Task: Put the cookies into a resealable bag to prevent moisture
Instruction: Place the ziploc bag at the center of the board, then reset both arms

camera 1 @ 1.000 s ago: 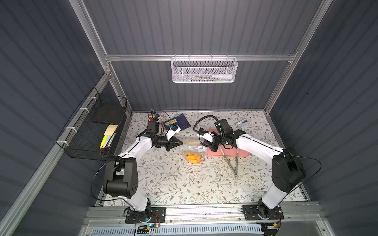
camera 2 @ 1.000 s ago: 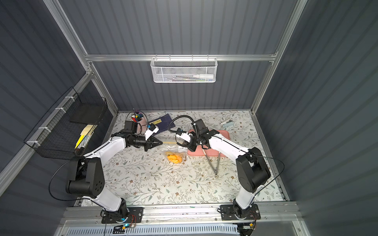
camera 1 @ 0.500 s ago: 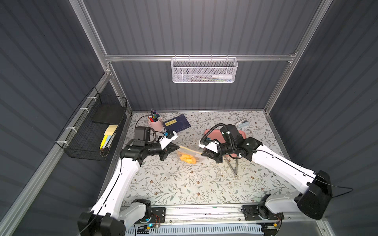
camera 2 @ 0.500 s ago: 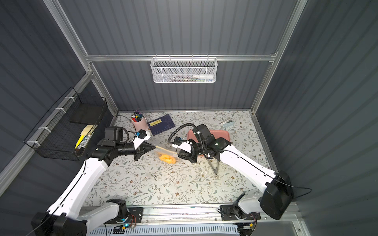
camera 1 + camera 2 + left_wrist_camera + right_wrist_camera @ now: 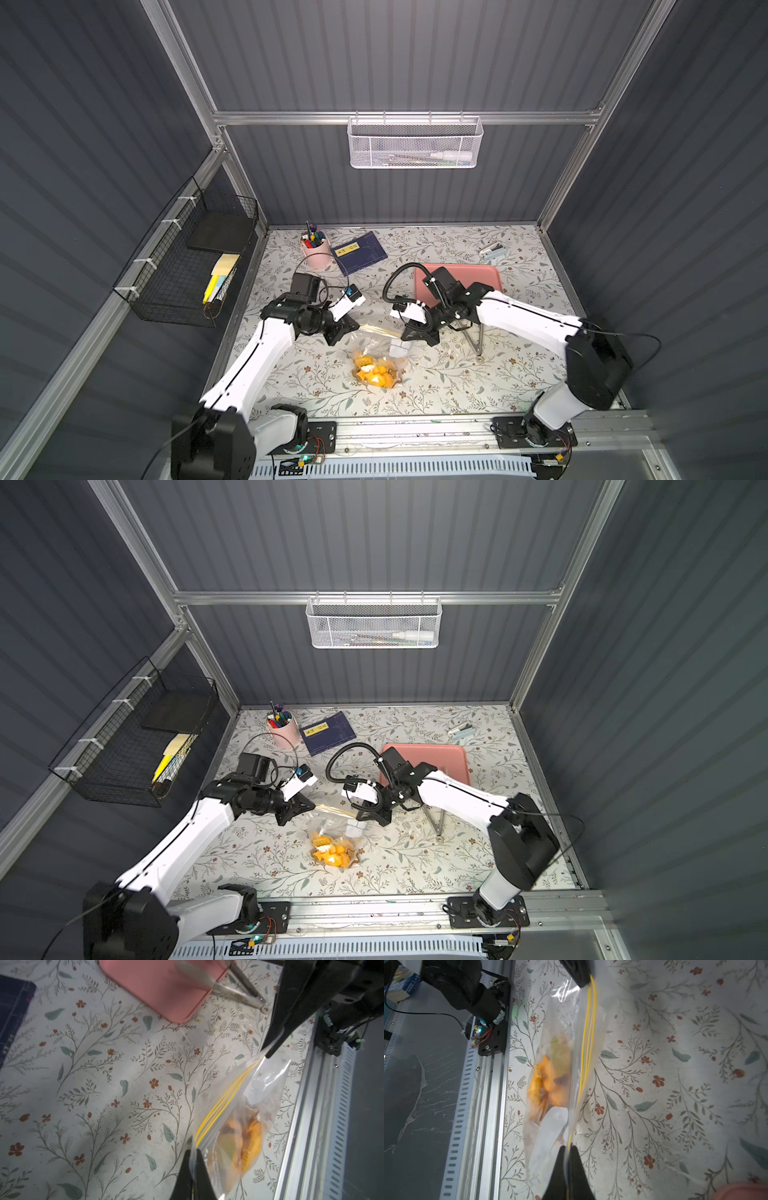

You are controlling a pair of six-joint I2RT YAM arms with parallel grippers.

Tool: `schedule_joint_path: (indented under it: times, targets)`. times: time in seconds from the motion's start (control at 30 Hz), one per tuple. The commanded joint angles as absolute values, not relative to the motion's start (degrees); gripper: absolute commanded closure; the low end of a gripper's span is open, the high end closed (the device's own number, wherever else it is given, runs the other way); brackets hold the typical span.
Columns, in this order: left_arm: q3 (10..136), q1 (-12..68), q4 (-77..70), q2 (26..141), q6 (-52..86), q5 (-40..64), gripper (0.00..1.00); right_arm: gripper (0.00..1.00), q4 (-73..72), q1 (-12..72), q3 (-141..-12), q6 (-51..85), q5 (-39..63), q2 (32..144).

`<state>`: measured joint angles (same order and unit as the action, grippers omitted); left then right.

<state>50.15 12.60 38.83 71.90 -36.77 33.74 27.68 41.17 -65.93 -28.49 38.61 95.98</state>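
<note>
The clear resealable bag (image 5: 376, 353) (image 5: 336, 833) hangs above the table between my two grippers, its yellow seal strip (image 5: 224, 1101) (image 5: 588, 1043) stretched taut between them. The yellow-orange cookies (image 5: 374, 372) (image 5: 334, 852) (image 5: 249, 1142) (image 5: 544, 1082) lie bunched in its lower part. My left gripper (image 5: 355, 326) (image 5: 193, 1152) is shut on one end of the strip. At the other end my right gripper (image 5: 402, 334) (image 5: 568, 1148) is shut on the bag's top edge.
A pink tray (image 5: 478, 276) (image 5: 440, 756) sits behind the right arm, with metal tongs (image 5: 473, 340) (image 5: 239, 995) beside it. A navy booklet (image 5: 359, 251) and a pink pen cup (image 5: 316, 249) stand at the back left. The aluminium front rail (image 5: 415, 424) borders the table.
Both grippers have carried the bag toward the front of the table; it now hangs with the cookies sunk to its bottom. Both stayed shut.
</note>
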Motion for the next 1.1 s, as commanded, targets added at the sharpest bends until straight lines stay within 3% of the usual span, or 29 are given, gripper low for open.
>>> schedule_joint_path:
  times: [0.0,0.07,0.17,0.23,0.3,0.33,0.37,0.4,0.43,0.47,0.57,0.77,0.93,1.07]
  targets:
    - [53.0,11.6,28.2,80.8,-35.2,28.5,1.0,1.0,26.3,38.1,-71.1,-29.0,39.2,101.8]
    - [57.1,11.4,25.8,88.5,-34.6,27.6,1.0,0.98,24.5,36.5,-74.6,-28.9,38.7,105.7]
    - [64.0,10.9,22.8,98.2,-32.4,25.1,0.86,0.95,20.6,34.4,-78.0,-26.9,36.4,109.9]
    - [67.1,10.6,18.6,101.9,-28.6,22.6,0.64,0.8,16.4,33.0,-79.1,-24.3,33.7,111.6]
    - [68.4,10.5,13.9,103.1,-25.1,19.7,0.47,0.63,13.5,32.0,-79.7,-21.8,31.2,112.3]
    - [68.4,10.5,11.3,102.9,-23.0,16.8,0.04,0.55,11.2,31.4,-79.7,-19.6,28.6,112.1]
    - [68.2,10.6,9.0,102.1,-20.9,14.1,0.01,0.5,9.6,30.8,-79.2,-18.2,27.1,111.6]
    - [67.5,10.7,6.3,100.7,-19.0,10.3,0.0,0.43,7.0,30.0,-77.9,-16.3,25.7,110.2]
    - [66.2,10.6,3.5,98.9,-16.9,6.3,0.01,0.07,3.9,28.9,-75.7,-14.2,24.7,108.1]
    - [64.7,10.6,1.1,96.8,-15.4,1.8,0.01,0.01,0.6,28.0,-73.1,-12.4,23.7,105.7]
    - [58.1,10.6,-6.2,89.7,-11.8,-11.6,0.01,0.01,-9.7,24.5,-62.6,-6.1,14.9,96.2]
    - [42.1,10.6,-12.7,80.8,-6.5,-19.0,0.0,0.01,-20.8,17.4,-40.7,-0.5,-15.3,77.1]
    - [33.6,10.5,-24.3,82.0,-1.7,-20.1,0.01,0.01,-31.6,12.4,-23.5,2.9,-24.0,66.4]
    - [31.8,10.6,-31.9,86.7,-1.4,-22.1,0.0,0.01,-43.9,11.3,-16.2,-0.2,-23.0,68.7]
